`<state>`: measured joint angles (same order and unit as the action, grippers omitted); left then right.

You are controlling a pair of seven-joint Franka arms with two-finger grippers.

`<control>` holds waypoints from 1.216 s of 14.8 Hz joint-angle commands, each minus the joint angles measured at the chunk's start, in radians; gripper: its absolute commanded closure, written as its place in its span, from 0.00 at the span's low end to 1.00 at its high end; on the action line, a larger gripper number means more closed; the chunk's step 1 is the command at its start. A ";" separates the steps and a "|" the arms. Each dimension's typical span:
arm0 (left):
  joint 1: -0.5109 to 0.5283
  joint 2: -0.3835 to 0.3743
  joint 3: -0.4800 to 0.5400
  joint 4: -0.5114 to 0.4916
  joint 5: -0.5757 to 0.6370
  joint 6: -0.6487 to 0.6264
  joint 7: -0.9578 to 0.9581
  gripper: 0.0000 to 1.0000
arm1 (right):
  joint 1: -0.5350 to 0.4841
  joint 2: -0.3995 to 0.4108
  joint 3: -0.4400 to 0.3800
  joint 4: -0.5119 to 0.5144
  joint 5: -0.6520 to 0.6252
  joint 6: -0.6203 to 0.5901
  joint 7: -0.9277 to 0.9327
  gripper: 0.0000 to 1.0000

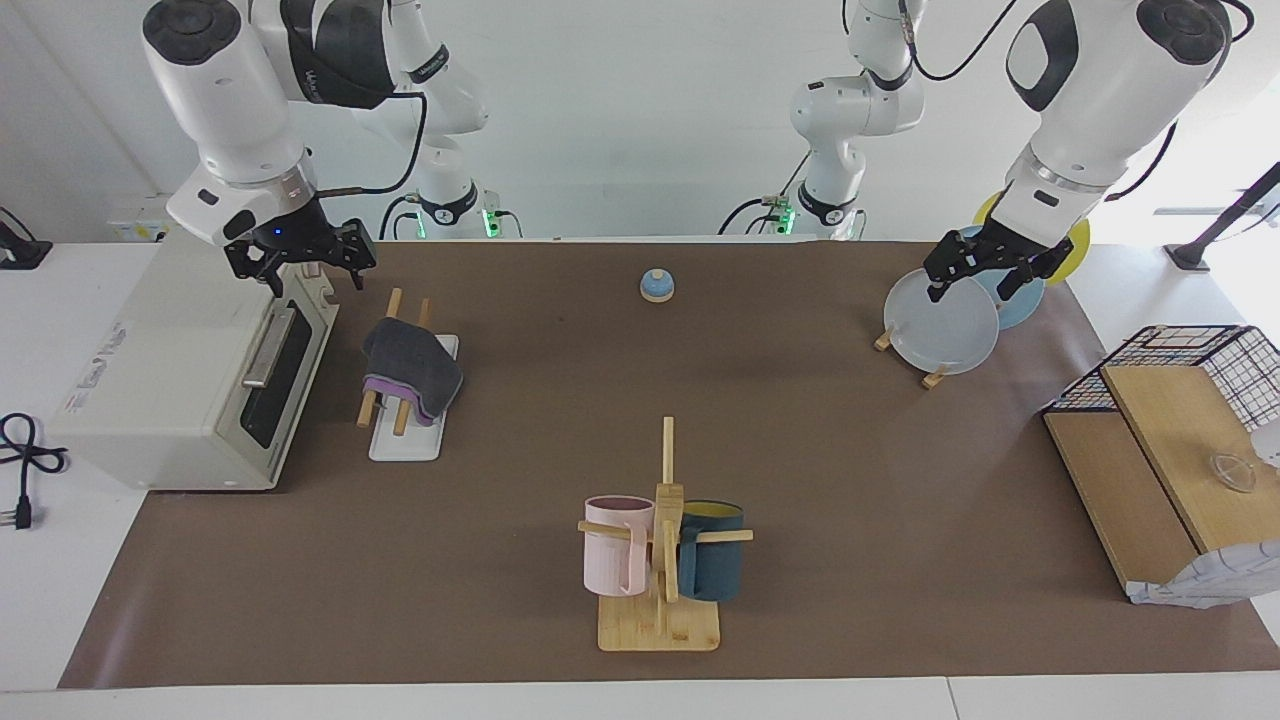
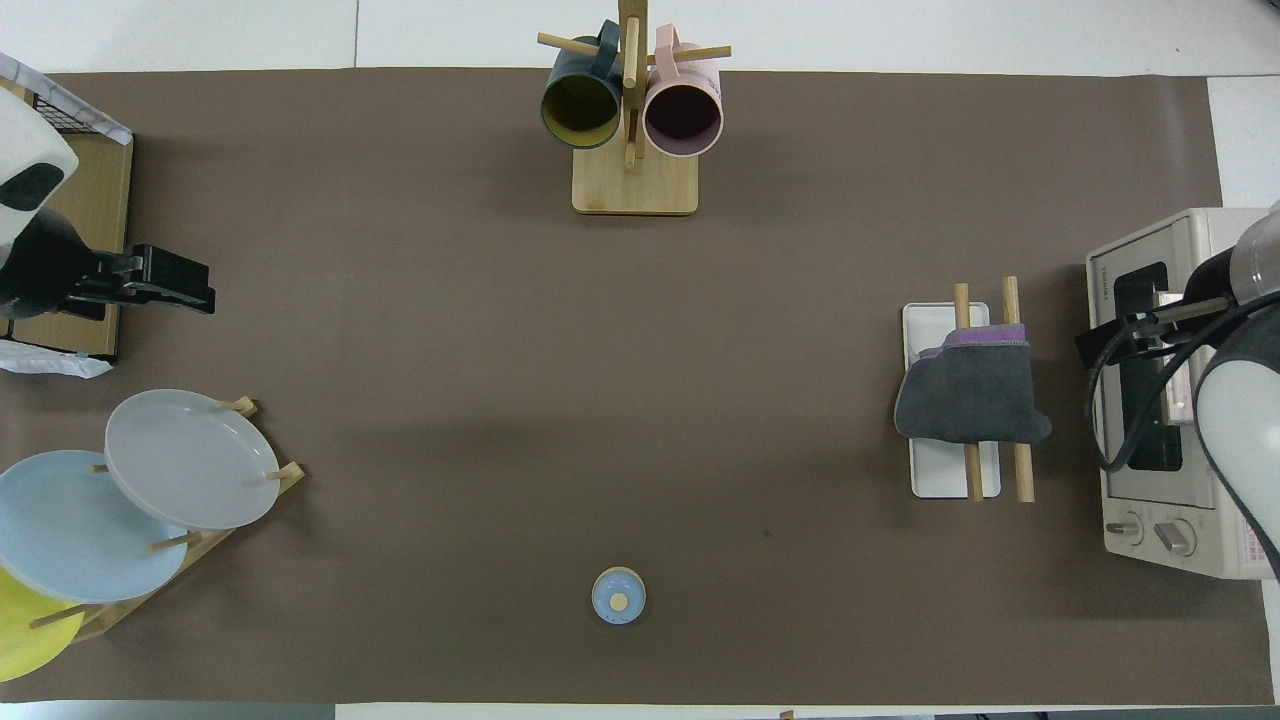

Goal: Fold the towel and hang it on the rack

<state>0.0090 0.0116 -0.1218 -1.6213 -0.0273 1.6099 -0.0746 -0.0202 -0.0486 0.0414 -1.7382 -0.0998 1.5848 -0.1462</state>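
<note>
Starting at the right arm's end of the surface, the right gripper [image 1: 300, 262] hangs in the air over the toaster oven [image 1: 190, 375], its jaws released and holding nothing; it looks lifted clear so that it will not snag the cloth. Just beside the oven's door stands the rack [image 1: 405, 432], about midway between the robots' edge and the far edge. The towel [image 1: 412, 368] lies folded across both wooden rods, grey face up with a purple band showing beneath, sagging between the rods, which is why it sits steady with nothing gripping it. To my eye the job is done or nearly so.

Mid-surface, a small blue knob-topped lid [image 1: 656, 286] sits by the robots' edge, and the mug tree [image 1: 660, 540] stands at the edge away from them, both well apart from the rack.

At the left arm's end, the left gripper [image 1: 985, 268] waits above the table near the plate stand [image 1: 935, 330], jaws spread and empty.
</note>
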 commanded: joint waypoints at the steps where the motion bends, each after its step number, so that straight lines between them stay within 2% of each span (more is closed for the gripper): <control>1: 0.000 -0.009 0.004 0.001 0.024 -0.005 0.019 0.00 | -0.012 0.012 0.005 0.026 0.020 -0.029 0.052 0.00; 3: 0.000 -0.009 0.004 0.001 0.026 -0.005 0.018 0.00 | -0.017 0.027 0.006 0.061 0.020 -0.031 0.057 0.00; 6: 0.003 -0.010 0.002 0.001 0.026 -0.002 0.021 0.00 | -0.004 0.111 -0.006 0.198 0.023 -0.100 0.057 0.00; 18: 0.009 -0.022 0.004 -0.012 0.024 0.004 0.012 0.00 | -0.017 0.115 -0.009 0.224 0.049 -0.095 0.088 0.00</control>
<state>0.0175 0.0076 -0.1213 -1.6212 -0.0183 1.6112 -0.0733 -0.0207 0.0607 0.0261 -1.5377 -0.0658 1.5118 -0.0699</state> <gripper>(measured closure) 0.000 0.000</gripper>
